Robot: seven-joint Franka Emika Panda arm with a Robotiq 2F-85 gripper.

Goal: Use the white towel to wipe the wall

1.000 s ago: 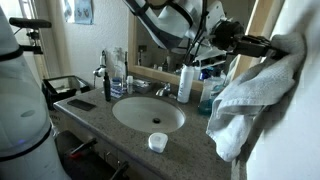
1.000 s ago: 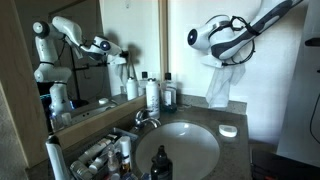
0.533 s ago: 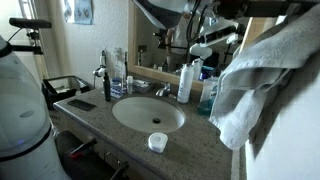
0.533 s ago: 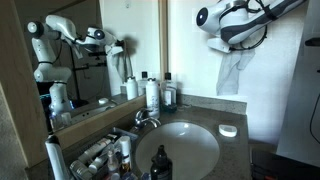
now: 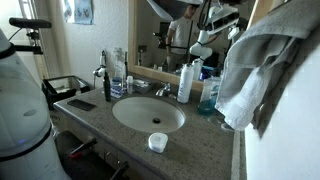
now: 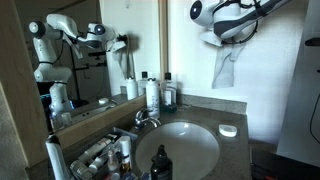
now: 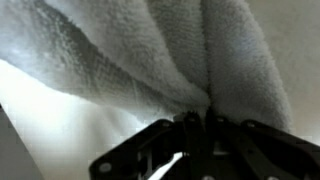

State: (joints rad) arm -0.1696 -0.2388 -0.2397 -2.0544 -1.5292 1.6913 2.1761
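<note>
Our fingers (image 7: 187, 130) clamp just a fold of towel (image 7: 140, 50) at twelve o'clock, so rubbing the wall (image 6: 190, 90) could tug it free.

No text, brand or number reading legibly in any view. White bottle (image 5: 185, 82) standing on counter (image 5: 100, 128), well below gripper (image 7: 200, 120): label blurring out, too small. Dark bottle (image 6: 160, 164), lower again and at near edge of counter: print not resolving. White towel (image 7: 150, 50), pinched right at fingertips, showing plain pile only.
</note>
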